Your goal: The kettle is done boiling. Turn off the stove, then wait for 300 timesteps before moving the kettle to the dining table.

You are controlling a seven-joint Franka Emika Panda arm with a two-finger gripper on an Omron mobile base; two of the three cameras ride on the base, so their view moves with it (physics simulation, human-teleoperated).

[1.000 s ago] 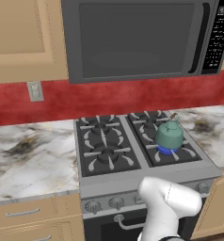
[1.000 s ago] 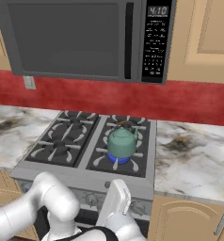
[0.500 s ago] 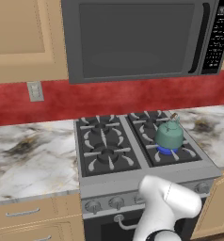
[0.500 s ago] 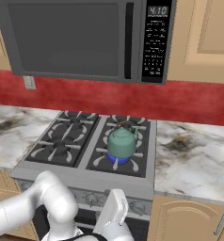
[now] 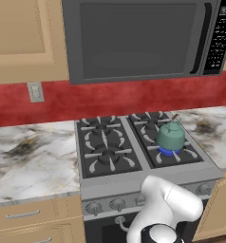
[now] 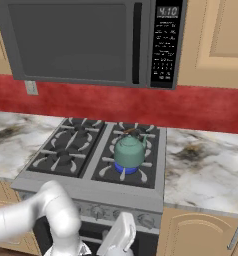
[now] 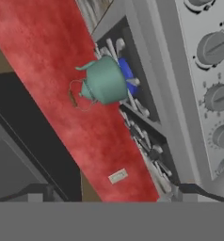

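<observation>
Nothing looks done yet: the kettle (image 5: 171, 136) sits on the front right burner of the stove (image 5: 110, 152) with a blue flame (image 6: 125, 169) under it, and the end effector, spread wide and holding nothing, seems near the knobs (image 7: 213, 48).
</observation>
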